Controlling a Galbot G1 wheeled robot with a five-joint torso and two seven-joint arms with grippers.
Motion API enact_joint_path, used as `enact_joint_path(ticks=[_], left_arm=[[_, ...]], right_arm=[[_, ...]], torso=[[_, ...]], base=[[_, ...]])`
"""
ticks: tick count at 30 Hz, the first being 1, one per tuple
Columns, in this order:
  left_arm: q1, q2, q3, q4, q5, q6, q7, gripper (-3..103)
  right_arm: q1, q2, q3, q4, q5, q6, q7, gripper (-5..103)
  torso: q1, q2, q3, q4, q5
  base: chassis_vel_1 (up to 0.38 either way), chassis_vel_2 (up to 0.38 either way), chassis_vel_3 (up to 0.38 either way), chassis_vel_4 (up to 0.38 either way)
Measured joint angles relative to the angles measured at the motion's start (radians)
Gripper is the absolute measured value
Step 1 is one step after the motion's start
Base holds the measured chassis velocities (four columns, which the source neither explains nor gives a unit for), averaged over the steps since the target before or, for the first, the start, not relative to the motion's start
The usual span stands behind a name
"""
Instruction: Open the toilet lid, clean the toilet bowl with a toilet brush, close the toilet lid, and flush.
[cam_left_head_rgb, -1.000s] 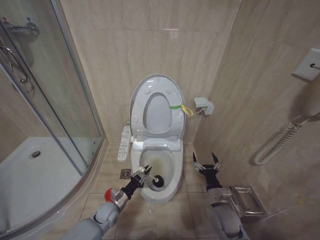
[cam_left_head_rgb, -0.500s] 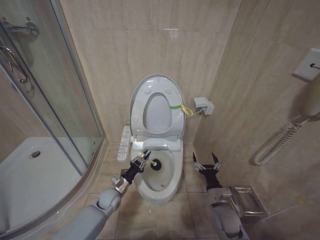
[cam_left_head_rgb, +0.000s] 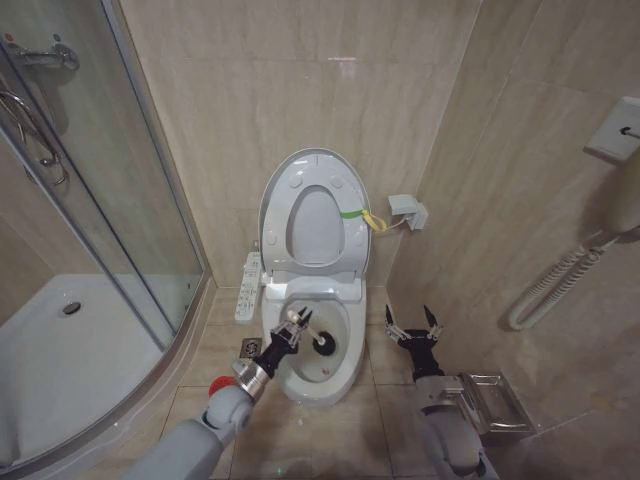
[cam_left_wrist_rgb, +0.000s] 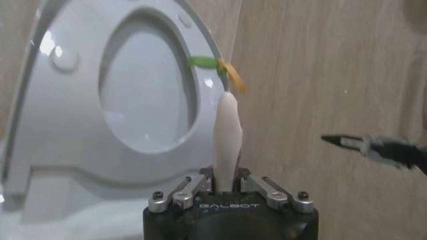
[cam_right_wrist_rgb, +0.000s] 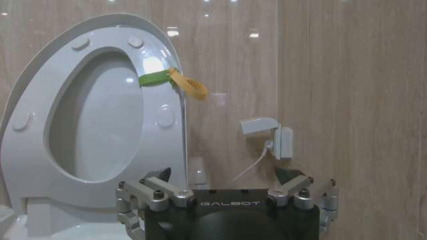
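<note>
The toilet lid (cam_left_head_rgb: 315, 212) stands upright against the wall, with its green strap (cam_left_head_rgb: 348, 213) and yellow loop (cam_left_head_rgb: 374, 221) on the right edge. Below it the toilet bowl (cam_left_head_rgb: 345, 362) is uncovered. My left gripper (cam_left_head_rgb: 289, 330) reaches over the bowl's left rim, shut on the pale handle of the toilet brush (cam_left_head_rgb: 326, 346), whose black head is inside the bowl. In the left wrist view the handle (cam_left_wrist_rgb: 227, 131) rises from between the shut fingers of the gripper (cam_left_wrist_rgb: 227, 181), with the lid (cam_left_wrist_rgb: 80, 120) behind. My right gripper (cam_left_head_rgb: 413, 325) hangs open to the right of the bowl, and it (cam_right_wrist_rgb: 224, 176) faces the raised lid (cam_right_wrist_rgb: 33, 135).
A glass shower enclosure (cam_left_head_rgb: 150, 210) and its white tray (cam_left_head_rgb: 60, 360) take up the left. A control panel (cam_left_head_rgb: 248, 285) hangs beside the toilet and a floor drain (cam_left_head_rgb: 250, 347) lies below it. A wall box (cam_left_head_rgb: 408, 210), a coiled hose (cam_left_head_rgb: 550, 285) and a metal tray (cam_left_head_rgb: 490, 400) are on the right.
My left gripper swept the brush head from the bowl's front to its back, then forward and right to the middle. The right arm has stayed still.
</note>
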Motion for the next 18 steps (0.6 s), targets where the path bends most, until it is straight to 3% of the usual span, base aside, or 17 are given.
enact_joint_path(ticks=[8,18], left_arm=[[0.001,0.010,0.028,0.073,-0.019,0.020,-0.012,19],[-0.028,0.024,-0.006,0.197,-0.041,-0.001,0.015,19]], right_arm=[[0.000,0.000,0.000,0.000,0.000,0.000,0.000,100],[0.000,0.000,0.000,0.000,0.000,0.000,0.000,100]], torso=[[0.000,0.000,0.000,0.0001,0.0000],[0.000,0.000,0.000,0.0001,-0.0001]], base=[[0.000,0.000,0.000,0.000],[0.000,0.000,0.000,0.000]])
